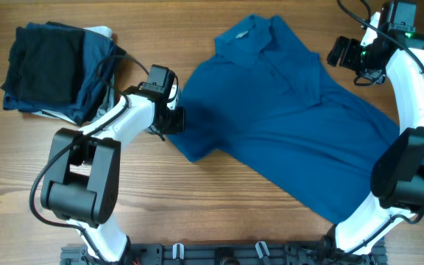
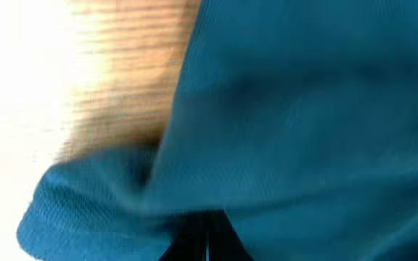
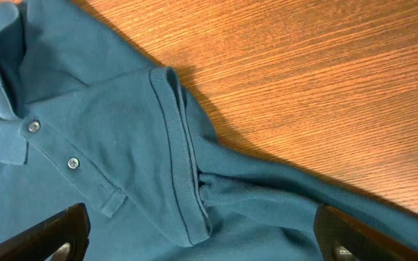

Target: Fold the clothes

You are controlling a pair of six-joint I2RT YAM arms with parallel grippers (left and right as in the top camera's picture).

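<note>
the left tool is pressing together on the edge of the shirt's sleeve. cloth is bunching over its tips in the wrist view. that view is blurred, so how much cloth it is pinching is hard to tell. the right tool is hanging spread wide over the shirt's other sleeve, just beside the buttons and collar, and is gripping nothing. the shirt is lying front-up and slanted across the table, mostly flat. the other sleeve is doubling over on itself and wrinkling at the armpit.

as i am judging it, a thin pinch is risking a slip once the sleeve is being carried over the shirt, which would drop the fold short. pulling from one side alone is likely to drag the whole shirt and skew it further. the doubled sleeve may be getting trapped inside the fold as a lump.

no containers are showing. a pile of folded garments is sitting loose, well apart from the shirt, past the pinched sleeve.
</note>
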